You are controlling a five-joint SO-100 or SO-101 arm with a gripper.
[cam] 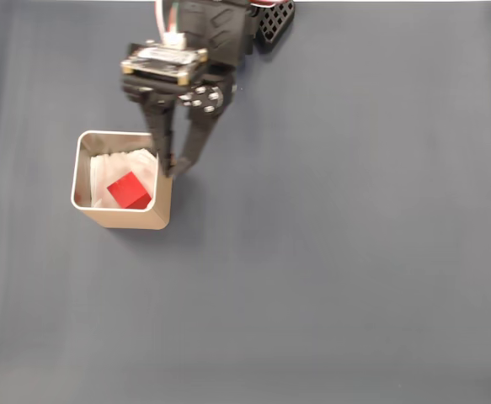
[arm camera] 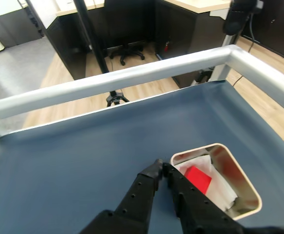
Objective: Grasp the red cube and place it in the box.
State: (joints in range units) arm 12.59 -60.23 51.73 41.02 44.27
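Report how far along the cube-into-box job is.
Done: the red cube lies inside the box, on the white lining, as both views show. In hand: nothing; the gripper is at the box's rim with its fingertips together and holds no cube. Left: by the look of it, only moving the arm away from the box; the placement itself appears complete.

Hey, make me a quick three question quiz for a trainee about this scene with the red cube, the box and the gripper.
1. True or false: the red cube lies inside the box.
2. The gripper is: A) holding the cube, B) shut and empty at the box's rim, C) wide open over bare table.
3. What colour is the box's lining?

Key: 1 true; 2 B; 3 white.
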